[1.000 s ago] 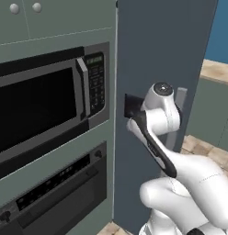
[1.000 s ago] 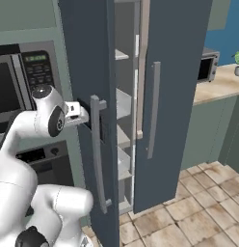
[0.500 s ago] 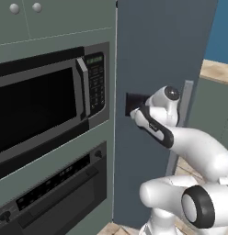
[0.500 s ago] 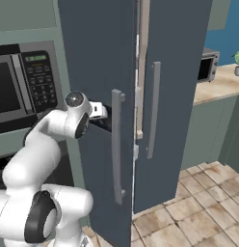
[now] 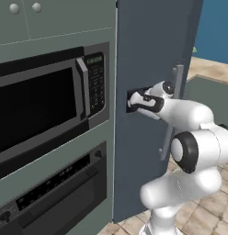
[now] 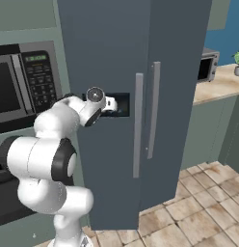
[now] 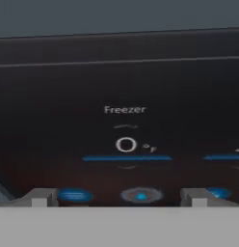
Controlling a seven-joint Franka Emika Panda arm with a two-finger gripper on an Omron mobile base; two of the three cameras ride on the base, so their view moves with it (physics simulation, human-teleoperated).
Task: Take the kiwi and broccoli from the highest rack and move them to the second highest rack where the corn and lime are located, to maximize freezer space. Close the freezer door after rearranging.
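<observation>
floor: beige tiles (image 6: 198, 202) | wall: blue (image 6: 232, 29) | cabinets: grey-green (image 5: 56, 18)

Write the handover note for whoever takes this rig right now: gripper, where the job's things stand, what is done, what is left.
Gripper: open, empty, pressed up to the dark control panel on the freezer door; the hand view reads "Freezer" on it.
Freezer door: still ajar, its edge standing out in front of the right door, handles side by side.
Kiwi, broccoli, corn, lime: behind the door, so their racks cannot be checked.
Done: most of the door closing, by the look of it.
Left: push the door the last bit shut, confirm the seal, back the arm away.
</observation>
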